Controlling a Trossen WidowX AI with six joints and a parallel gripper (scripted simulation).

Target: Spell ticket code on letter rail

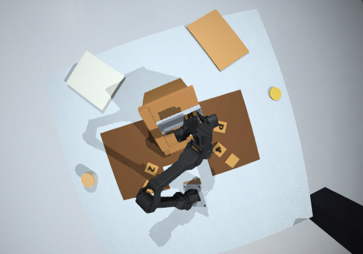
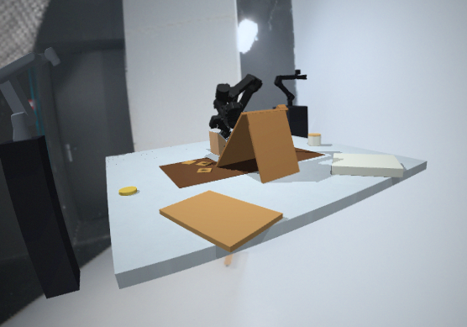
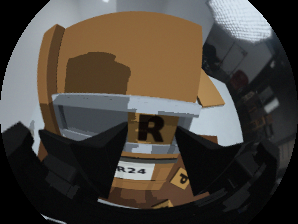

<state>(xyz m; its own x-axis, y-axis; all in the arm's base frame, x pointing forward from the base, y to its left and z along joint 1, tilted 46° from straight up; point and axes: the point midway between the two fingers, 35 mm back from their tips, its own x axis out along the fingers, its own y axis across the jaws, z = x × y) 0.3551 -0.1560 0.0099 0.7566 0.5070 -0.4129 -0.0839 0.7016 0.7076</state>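
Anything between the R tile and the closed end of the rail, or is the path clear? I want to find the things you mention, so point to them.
Nothing visible blocks it: the R tile (image 3: 151,128), held in the gripper (image 1: 194,115) (image 3: 152,128), sits near the rail's (image 1: 170,123) (image 3: 92,99) open end, and the channel toward the closed end shows no other tile.

The ticket's (image 3: 135,171) left end is hidden behind the tool (image 3: 151,132).
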